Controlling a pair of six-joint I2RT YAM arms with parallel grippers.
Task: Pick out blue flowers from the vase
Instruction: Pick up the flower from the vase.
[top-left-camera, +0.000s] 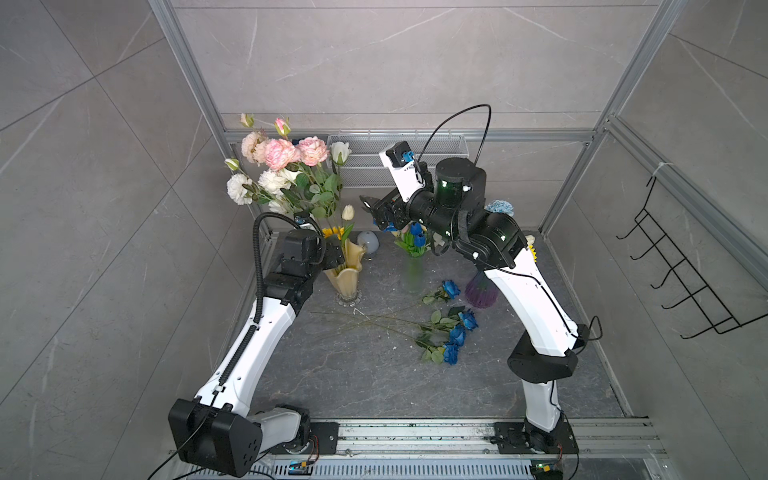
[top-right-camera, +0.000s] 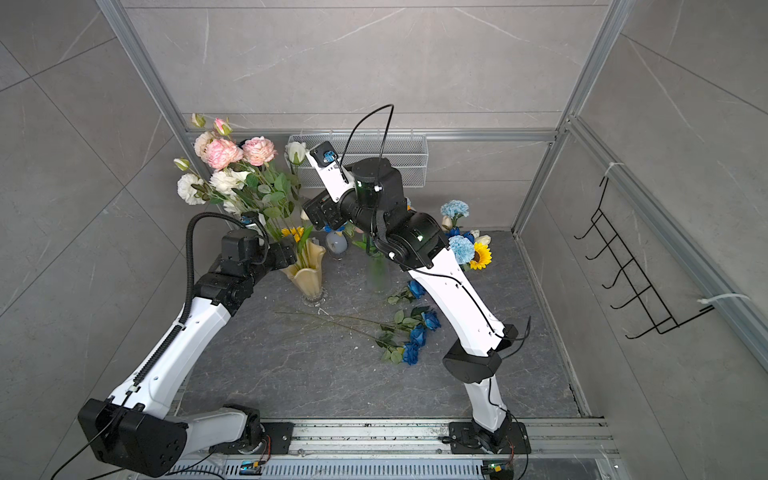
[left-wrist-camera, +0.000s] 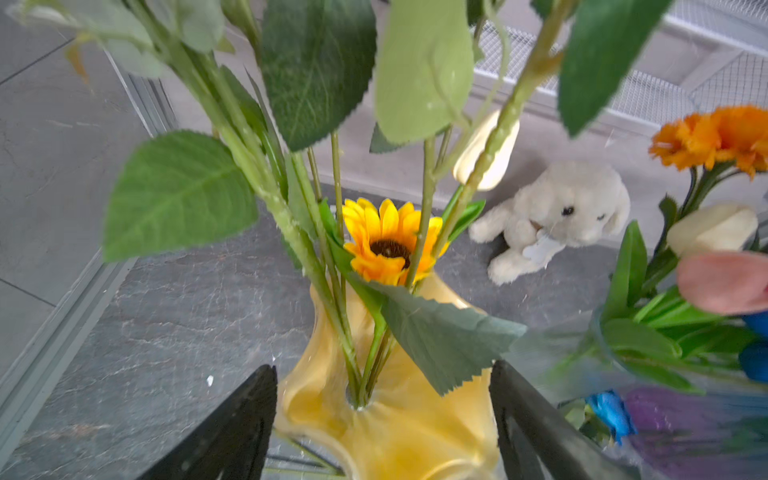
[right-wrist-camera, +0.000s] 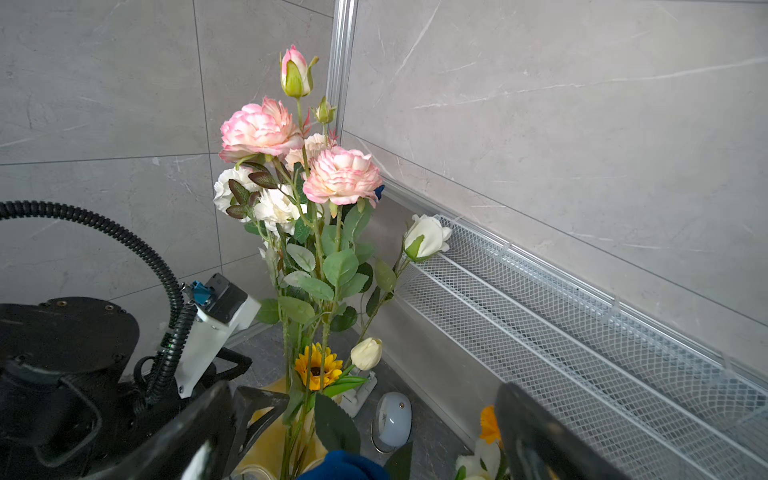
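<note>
Yellow vase (top-left-camera: 343, 282): glossy amber glass with a wavy flared rim and a narrow base. It holds pink blooms (top-left-camera: 282, 153), white blooms, a sunflower (left-wrist-camera: 386, 245) and serrated fabric leaves.
Left gripper (left-wrist-camera: 382, 368): black fingers are spread wide, one on each side of the yellow vase. Contact with the glass is unclear.
Right gripper (right-wrist-camera: 361, 386): jaws are wide with nothing held. It is raised just over the blue tulips (top-left-camera: 417, 232).
Blue roses (top-left-camera: 457, 334): four deep blue blooms on thin green stems. They lie loose on the tabletop (top-left-camera: 374, 386), and the stems cross.
Blue tulips: small and smooth, standing in the clear vase (top-left-camera: 412, 278).
Pale blue carnations (top-right-camera: 461, 248): ruffled, at back right.
Hidden: the purple vase (top-left-camera: 478, 295) is half covered by the right arm (top-left-camera: 523, 299). The left wrist view is blurred at its edges.
Open room: bare veined slate lies between the roses and the front rail (top-left-camera: 415, 436).
Edges: a wire basket (top-left-camera: 399, 160) hangs on the rear wall.
</note>
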